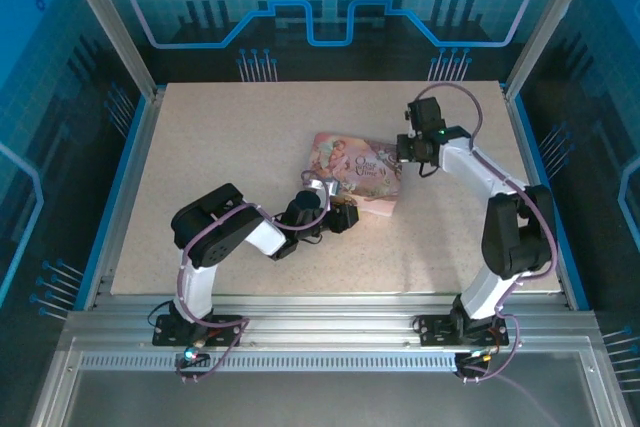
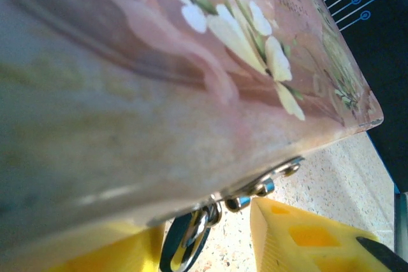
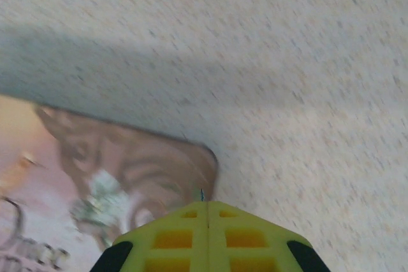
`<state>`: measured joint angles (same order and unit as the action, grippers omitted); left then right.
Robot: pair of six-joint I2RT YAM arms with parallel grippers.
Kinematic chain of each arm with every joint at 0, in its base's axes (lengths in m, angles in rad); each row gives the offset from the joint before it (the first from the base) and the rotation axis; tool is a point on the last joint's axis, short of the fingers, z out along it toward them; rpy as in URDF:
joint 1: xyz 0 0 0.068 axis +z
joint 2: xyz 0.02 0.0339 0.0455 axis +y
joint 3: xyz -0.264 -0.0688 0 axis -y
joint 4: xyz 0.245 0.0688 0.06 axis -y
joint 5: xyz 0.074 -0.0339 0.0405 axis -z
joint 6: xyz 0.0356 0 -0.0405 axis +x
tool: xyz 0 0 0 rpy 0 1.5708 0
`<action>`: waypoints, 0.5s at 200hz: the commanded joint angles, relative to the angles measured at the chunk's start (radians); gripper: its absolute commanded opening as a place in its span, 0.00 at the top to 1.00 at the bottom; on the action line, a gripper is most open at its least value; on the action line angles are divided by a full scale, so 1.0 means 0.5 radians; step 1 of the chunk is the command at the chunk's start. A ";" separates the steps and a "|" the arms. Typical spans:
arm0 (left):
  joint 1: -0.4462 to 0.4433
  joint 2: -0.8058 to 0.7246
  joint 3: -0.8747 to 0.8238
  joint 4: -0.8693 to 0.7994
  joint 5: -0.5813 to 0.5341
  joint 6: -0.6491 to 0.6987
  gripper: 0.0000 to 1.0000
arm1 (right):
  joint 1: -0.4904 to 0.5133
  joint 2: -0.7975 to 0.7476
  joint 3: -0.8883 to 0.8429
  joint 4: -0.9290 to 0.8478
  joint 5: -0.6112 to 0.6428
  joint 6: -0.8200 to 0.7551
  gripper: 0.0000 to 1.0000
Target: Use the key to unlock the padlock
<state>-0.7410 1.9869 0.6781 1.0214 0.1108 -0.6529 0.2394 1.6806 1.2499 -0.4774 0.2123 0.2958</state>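
The padlock, small and dark with a shiny shackle, hangs from the metal hasp on the edge of the pink box. My left gripper is at the box's near-left edge. Its yellow fingers stand open on either side of the padlock, which sits close to the left finger with a gap to the right one. My right gripper hovers over the box's right corner. It is shut on the key, a thin sliver poking out from between its tips.
The pink box lies in the middle of the speckled table. Open table surface stretches beyond the box's corner. Metal frame posts and blue walls enclose the table.
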 commanded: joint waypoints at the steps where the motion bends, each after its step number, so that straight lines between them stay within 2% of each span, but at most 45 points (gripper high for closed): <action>1: 0.026 -0.058 -0.003 0.010 0.026 0.017 0.58 | -0.001 -0.059 -0.132 -0.011 0.077 0.070 1.00; 63: 0.038 -0.021 0.002 0.095 0.091 -0.004 0.50 | 0.090 -0.037 -0.286 0.169 -0.172 0.171 1.00; 100: 0.039 0.014 0.042 0.111 0.104 -0.013 0.46 | 0.099 0.027 -0.252 0.185 -0.191 0.173 1.00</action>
<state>-0.7254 1.9869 0.6781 1.0302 0.1329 -0.6559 0.2703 1.6741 1.1130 -0.4171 0.1715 0.3630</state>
